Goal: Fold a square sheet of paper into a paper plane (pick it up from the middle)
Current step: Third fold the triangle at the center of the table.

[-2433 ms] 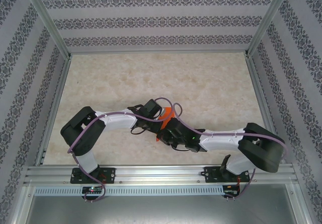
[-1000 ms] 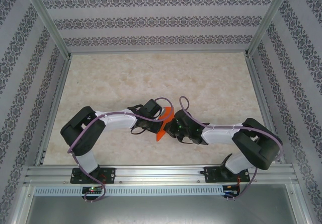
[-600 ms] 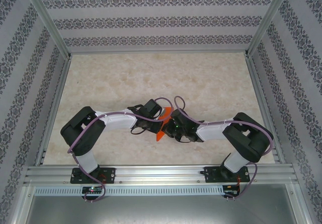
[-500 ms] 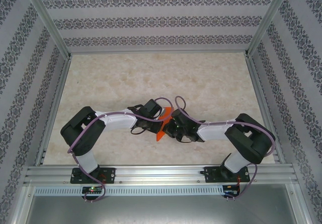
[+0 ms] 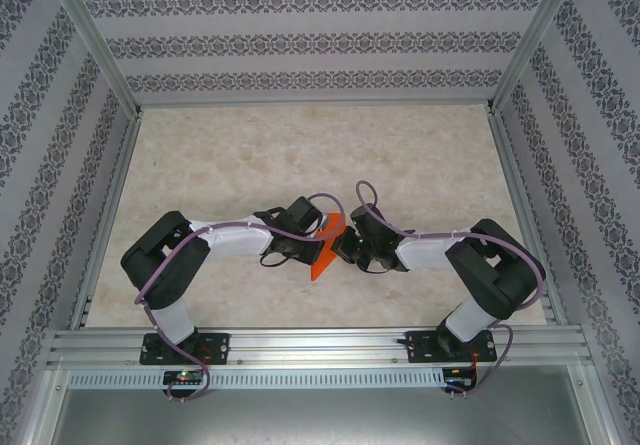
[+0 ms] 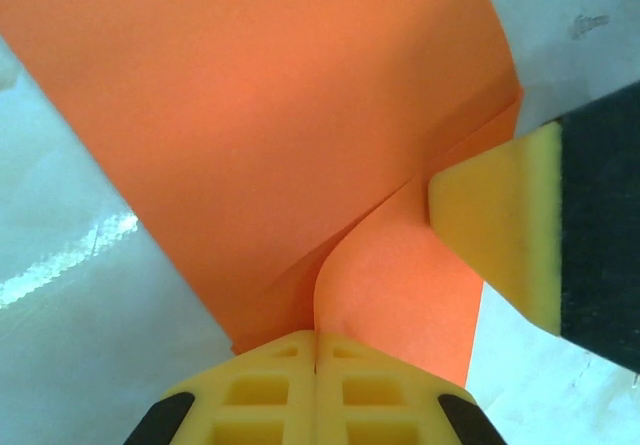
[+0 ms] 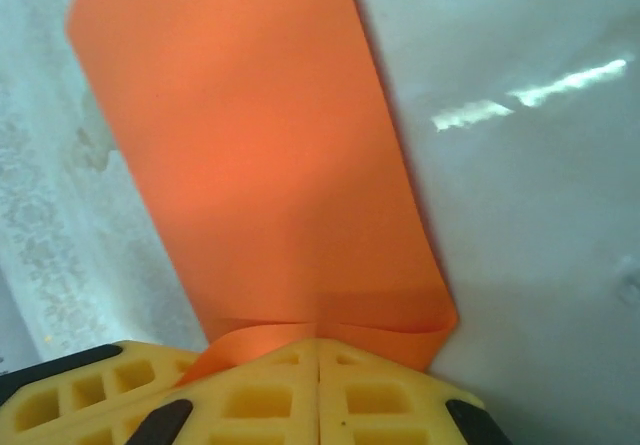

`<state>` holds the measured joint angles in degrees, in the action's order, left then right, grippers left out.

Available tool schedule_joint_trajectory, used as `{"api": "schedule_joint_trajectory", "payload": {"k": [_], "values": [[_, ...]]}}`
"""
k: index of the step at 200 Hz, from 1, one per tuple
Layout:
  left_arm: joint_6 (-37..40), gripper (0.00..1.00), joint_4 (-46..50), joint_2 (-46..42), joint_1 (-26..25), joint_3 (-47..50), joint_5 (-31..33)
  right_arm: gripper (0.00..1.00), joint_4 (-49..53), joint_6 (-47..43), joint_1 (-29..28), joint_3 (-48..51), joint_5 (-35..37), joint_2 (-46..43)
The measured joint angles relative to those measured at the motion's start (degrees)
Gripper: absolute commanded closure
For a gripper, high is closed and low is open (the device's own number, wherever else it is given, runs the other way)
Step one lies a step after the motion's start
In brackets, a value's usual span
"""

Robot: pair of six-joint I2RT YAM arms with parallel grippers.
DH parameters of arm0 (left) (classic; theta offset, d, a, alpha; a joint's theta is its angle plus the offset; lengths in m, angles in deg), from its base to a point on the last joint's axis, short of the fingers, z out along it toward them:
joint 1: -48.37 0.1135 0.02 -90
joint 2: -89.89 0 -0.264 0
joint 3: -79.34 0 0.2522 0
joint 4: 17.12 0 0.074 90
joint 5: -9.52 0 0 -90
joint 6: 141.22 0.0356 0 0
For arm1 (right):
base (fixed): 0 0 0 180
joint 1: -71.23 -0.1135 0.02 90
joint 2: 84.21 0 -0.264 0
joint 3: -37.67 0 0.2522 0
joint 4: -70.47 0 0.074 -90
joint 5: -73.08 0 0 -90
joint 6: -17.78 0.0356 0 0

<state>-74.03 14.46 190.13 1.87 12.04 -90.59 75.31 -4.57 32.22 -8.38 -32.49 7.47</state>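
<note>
Moved: right gripper [image 7: 318, 345] has shifted from over the near end of the paper plane [image 5: 322, 261] to its right edge.
Left gripper [image 6: 317, 340]: clamped on the paper plane's left side.
Right gripper: pinching a folded edge.
Paper plane: middle of the table [image 5: 300, 155], long axis far-right to near-left, tip pointing near.

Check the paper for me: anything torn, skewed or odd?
No tear shows. The orange paper buckles in a soft curve just ahead of the left end effector, rather than lying flat or sharply creased.
</note>
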Motion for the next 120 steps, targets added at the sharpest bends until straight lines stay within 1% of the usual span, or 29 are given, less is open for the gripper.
{"api": "schedule_joint_trajectory", "payload": {"k": [20, 46, 78, 98, 120], "values": [[0.0, 1.00, 0.0, 0.0, 0.0, 0.0, 0.0, 0.93, 0.5, -0.5, 0.5, -0.5, -0.7, 0.2], [0.0, 1.00, 0.1, 0.1, 0.0, -0.1, 0.0, 0.92, 3.9, -1.9, 1.0, -1.3, -1.0, -1.3], [0.0, 1.00, 0.1, 0.1, 0.0, -0.1, 0.0, 0.92, 6.4, -4.3, 4.2, -2.3, -1.4, -4.6], [0.0, 1.00, 0.2, 0.1, 0.0, -0.2, 0.0, 0.94, 6.3, -5.3, 5.4, -2.9, -2.3, -4.2], [0.0, 1.00, 0.3, 0.2, 0.0, -0.3, 0.0, 0.94, 4.9, -5.2, 5.4, -2.3, -2.7, -1.2]]}}
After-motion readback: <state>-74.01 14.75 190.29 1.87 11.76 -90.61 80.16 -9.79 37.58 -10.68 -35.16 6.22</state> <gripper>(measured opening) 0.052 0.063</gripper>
